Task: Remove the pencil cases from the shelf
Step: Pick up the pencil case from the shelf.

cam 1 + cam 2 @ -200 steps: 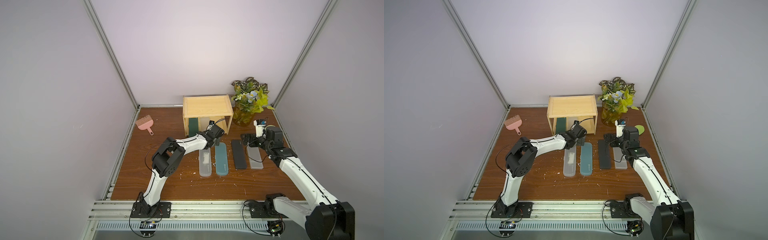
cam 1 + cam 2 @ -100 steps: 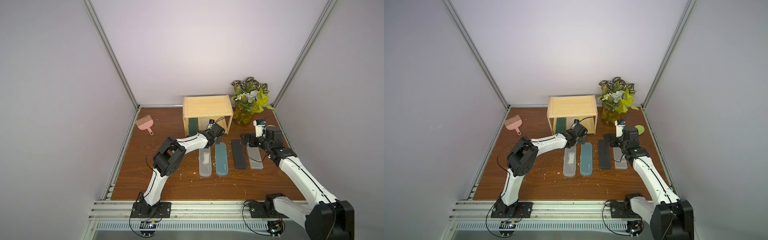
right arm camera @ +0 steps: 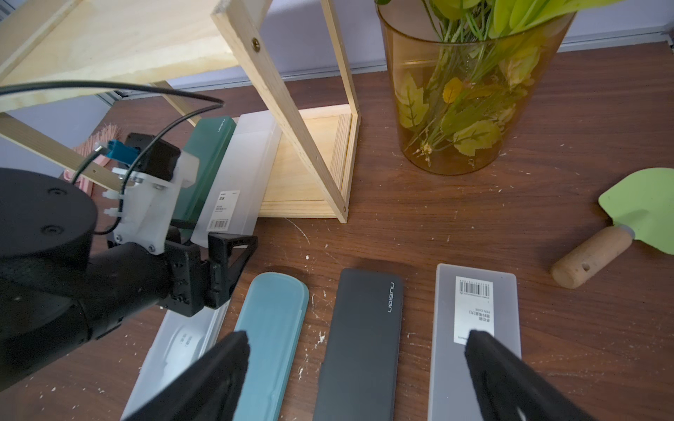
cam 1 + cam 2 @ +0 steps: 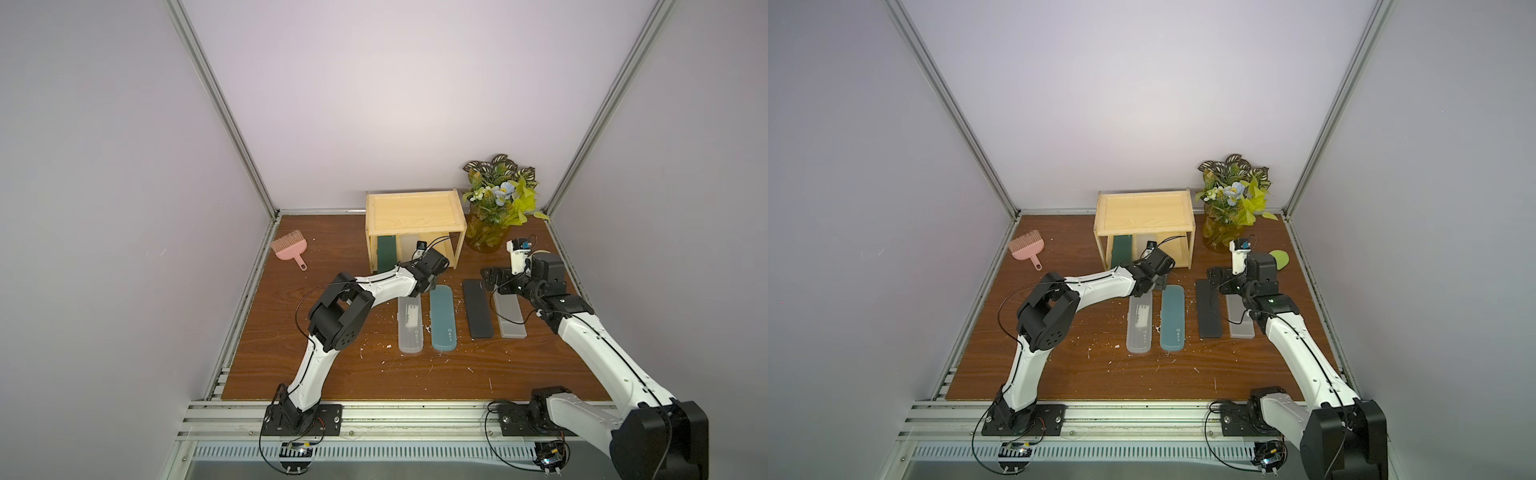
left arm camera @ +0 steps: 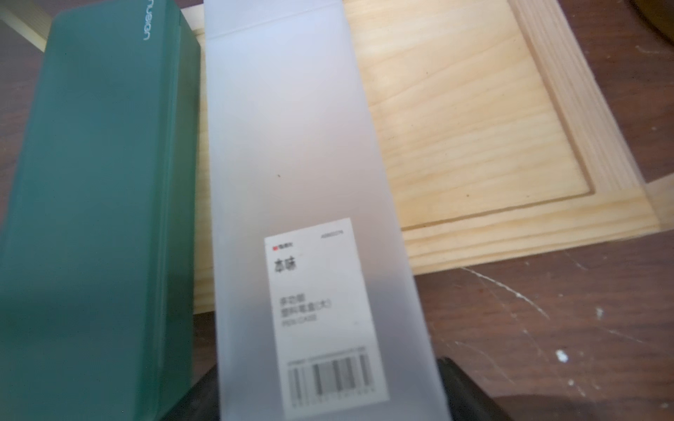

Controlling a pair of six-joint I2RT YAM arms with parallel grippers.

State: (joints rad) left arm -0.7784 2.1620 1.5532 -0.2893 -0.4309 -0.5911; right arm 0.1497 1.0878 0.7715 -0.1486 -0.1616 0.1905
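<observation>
Where frosted case juts past grainy wooden shelf, left end effector closes around it; right end effector gapes.

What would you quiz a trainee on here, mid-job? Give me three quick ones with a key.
1. True or false: the shelf is empty.
2. Which case sits between the jaws of the left gripper? A: teal rounded; B: frosted labelled case; C: black.
3. How many pencil cases lie on the table?
Key: 1 false; 2 B; 3 four.
</observation>
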